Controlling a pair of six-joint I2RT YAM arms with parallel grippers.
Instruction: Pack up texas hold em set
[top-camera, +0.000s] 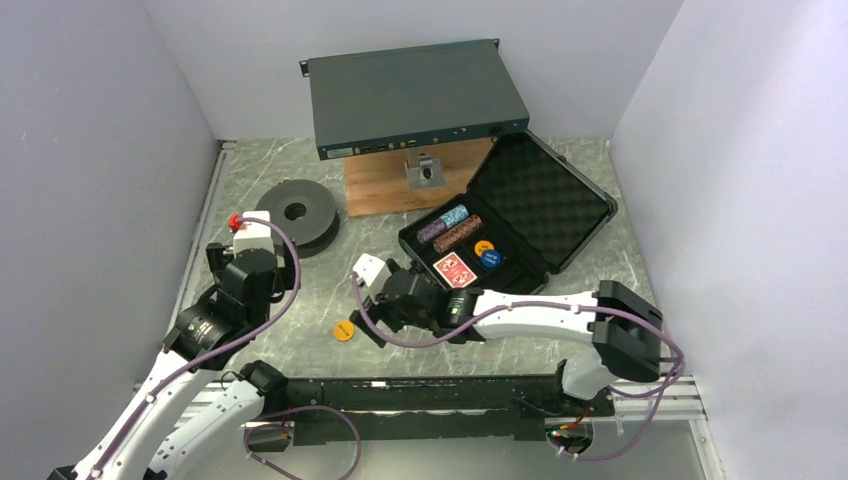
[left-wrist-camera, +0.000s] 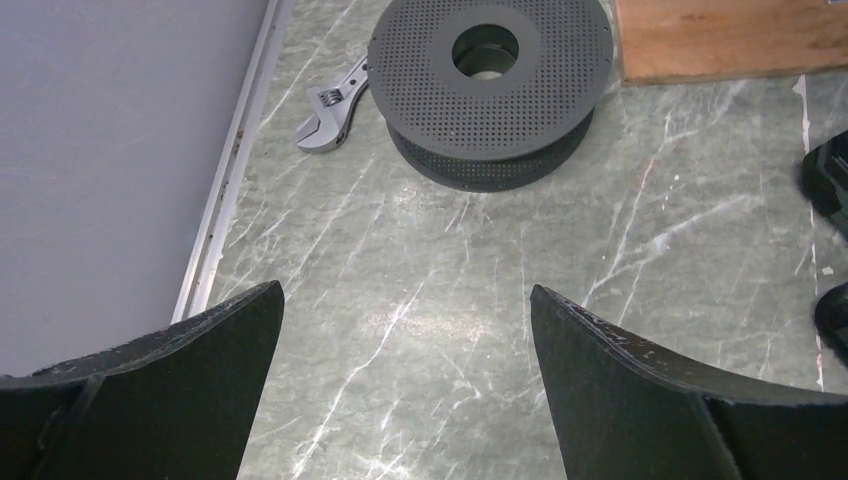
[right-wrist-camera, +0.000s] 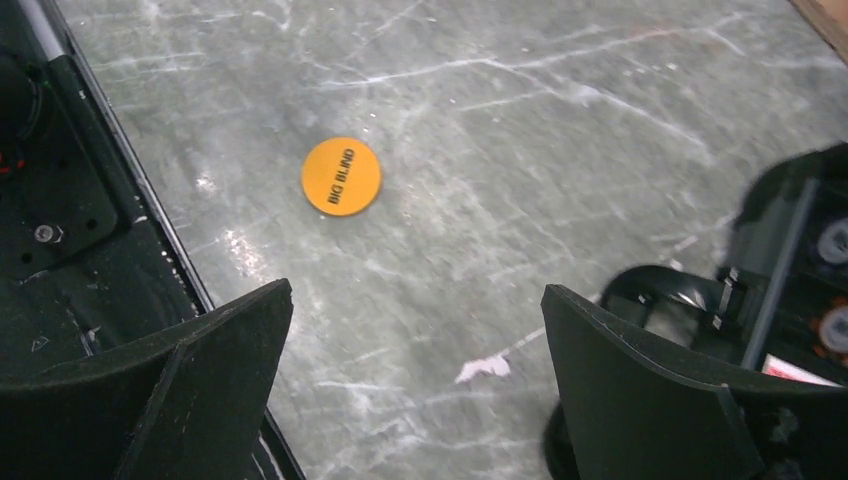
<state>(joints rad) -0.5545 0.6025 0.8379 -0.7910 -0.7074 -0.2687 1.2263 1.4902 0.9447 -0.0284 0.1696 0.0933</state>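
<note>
Right tool (right-wrist-camera: 415, 290), jaws wide; orange disc (right-wrist-camera: 341, 176) ahead, slightly left.

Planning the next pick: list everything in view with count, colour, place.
case: 1, black, open, right of centre
chip stacks: 2, one purple and teal, one brown, in case
card deck: 1, red-backed, in case
discs: 2, orange and blue, in case
Big Blind disc: 1, orange, on table
spool: 1, dark grey, left rear
wrench: 1, silver, beside spool
metal box: 1, teal-grey, rear
wooden board: 1, brown, before box
bracket: 1, grey, on board
left gripper: 1, black, open, over table
right gripper: 1, black, open, over table
</note>
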